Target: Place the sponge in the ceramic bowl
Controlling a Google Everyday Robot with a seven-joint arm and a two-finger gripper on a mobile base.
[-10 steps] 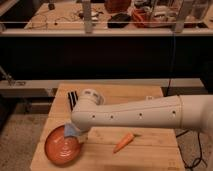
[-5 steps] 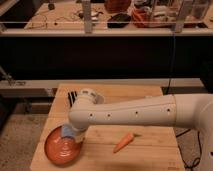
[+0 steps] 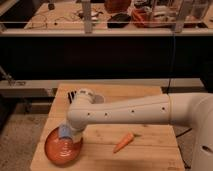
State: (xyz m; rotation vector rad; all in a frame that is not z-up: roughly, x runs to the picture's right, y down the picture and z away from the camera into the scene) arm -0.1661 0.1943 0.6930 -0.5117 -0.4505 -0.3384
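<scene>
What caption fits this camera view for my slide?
Gripper holds the sponge above the ceramic bowl; carrot lies apart on the wooden table.

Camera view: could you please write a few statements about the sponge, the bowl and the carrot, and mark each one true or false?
1. The sponge is at the gripper, over the far edge of the ceramic bowl. True.
2. The carrot lies inside the bowl. False: the carrot lies on the wooden table, apart from the bowl, toward the picture's right.
3. The arm reaches in from the picture's right. True.
4. The bowl stands on the cluttered bench at the back. False: it sits on the table's near corner, at the picture's left.
</scene>
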